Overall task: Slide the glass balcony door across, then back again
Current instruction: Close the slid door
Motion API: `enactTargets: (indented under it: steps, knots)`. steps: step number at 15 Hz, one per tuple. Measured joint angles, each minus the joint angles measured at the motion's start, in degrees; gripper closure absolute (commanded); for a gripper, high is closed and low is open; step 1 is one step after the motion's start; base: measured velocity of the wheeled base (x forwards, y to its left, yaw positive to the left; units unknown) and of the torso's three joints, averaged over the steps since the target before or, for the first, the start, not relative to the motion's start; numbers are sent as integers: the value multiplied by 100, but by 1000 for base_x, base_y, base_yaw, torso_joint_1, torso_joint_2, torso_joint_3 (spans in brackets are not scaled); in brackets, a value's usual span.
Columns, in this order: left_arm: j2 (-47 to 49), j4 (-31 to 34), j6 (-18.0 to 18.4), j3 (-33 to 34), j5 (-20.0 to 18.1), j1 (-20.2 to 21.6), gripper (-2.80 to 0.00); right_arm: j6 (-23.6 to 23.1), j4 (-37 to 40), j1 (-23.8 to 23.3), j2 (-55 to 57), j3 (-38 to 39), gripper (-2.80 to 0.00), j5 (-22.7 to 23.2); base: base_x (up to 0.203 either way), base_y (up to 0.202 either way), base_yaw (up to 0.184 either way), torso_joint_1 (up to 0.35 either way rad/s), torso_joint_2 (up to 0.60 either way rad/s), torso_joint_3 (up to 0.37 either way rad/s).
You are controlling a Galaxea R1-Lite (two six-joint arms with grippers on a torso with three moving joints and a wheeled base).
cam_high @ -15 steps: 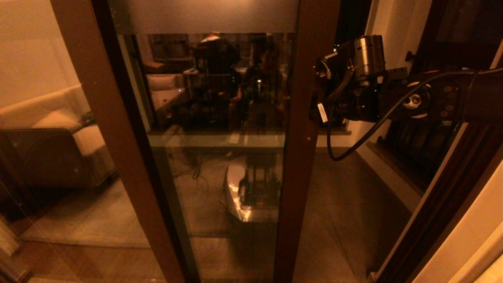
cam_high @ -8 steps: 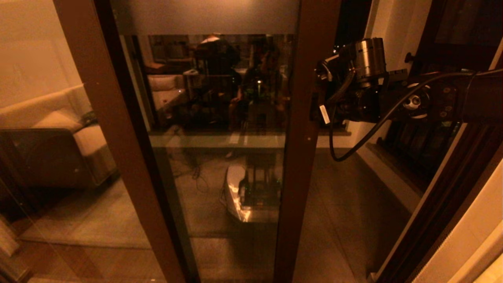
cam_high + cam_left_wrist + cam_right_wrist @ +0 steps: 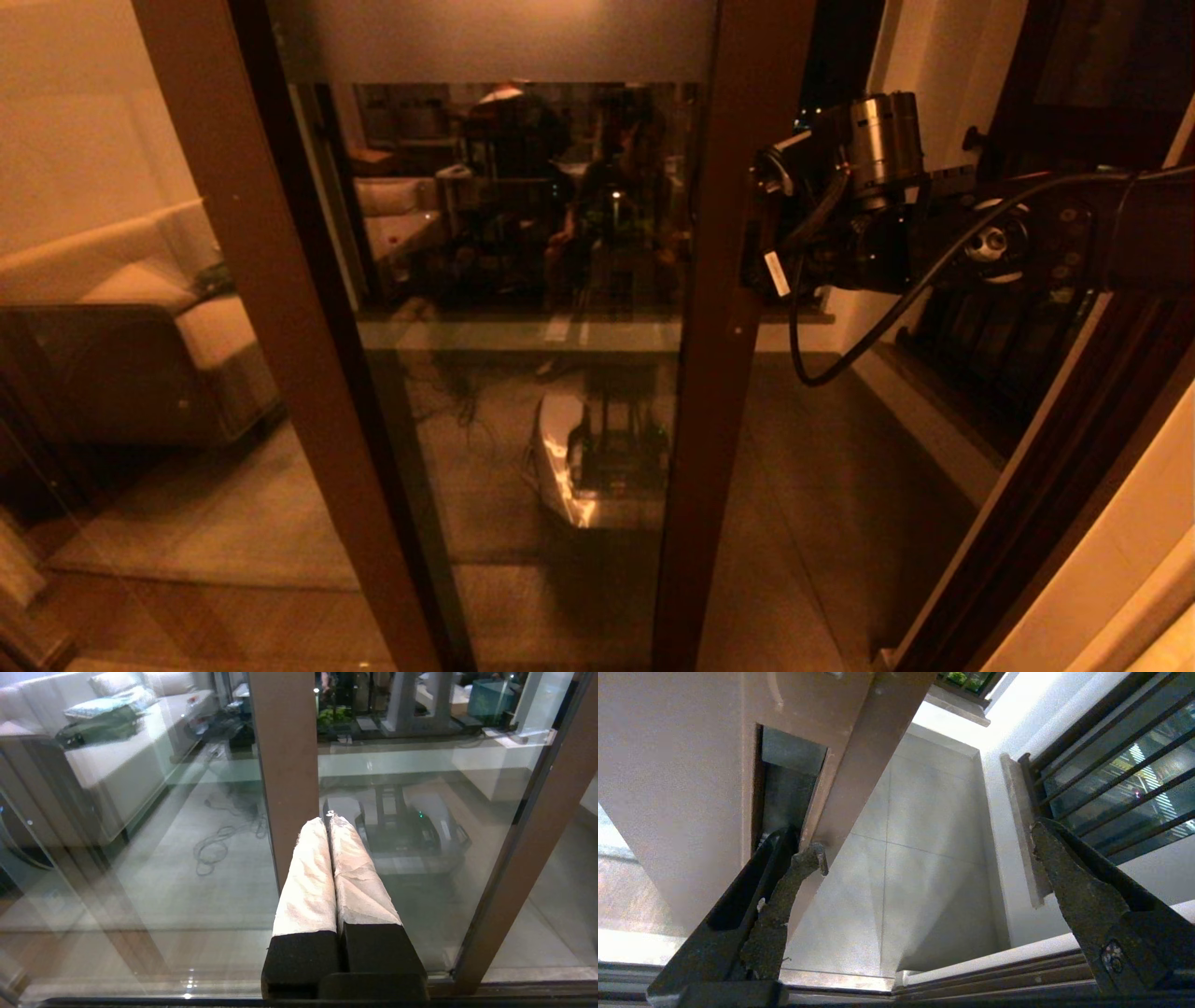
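Rightward by a small amount: since a second ago the glass balcony door and the right gripper at its edge have both shifted toward the open side, the stile now standing slightly further right in the head view. The door fills the middle of that view, with the balcony floor showing through the gap on its right.

The right gripper's fingers are spread wide, gripping nothing; one fingertip is hooked into the dark recessed handle slot in the stile, while the other hangs free over the balcony tiles. The left gripper is parked low before the glass, its two padded fingers pressed together and empty.

I judge the door heavy and rigid, running on a floor track, so it should glide under a steady sideways push but carry momentum. The glass is fragile and smooth, offering no purchase; the slot and the stile's edge are the sensible holds.

Count: one handled door, one handle slot, one plain brown-framed panel to its left, one barred window, two grippers.
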Motion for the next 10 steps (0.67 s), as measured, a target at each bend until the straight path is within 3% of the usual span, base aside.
enactTargets:
  steps: [10]
  knots:
    - [0, 1, 0, 0, 0, 0, 0, -161, 53, -151, -171, 179, -280, -56, 0, 0, 0, 0, 0, 0]
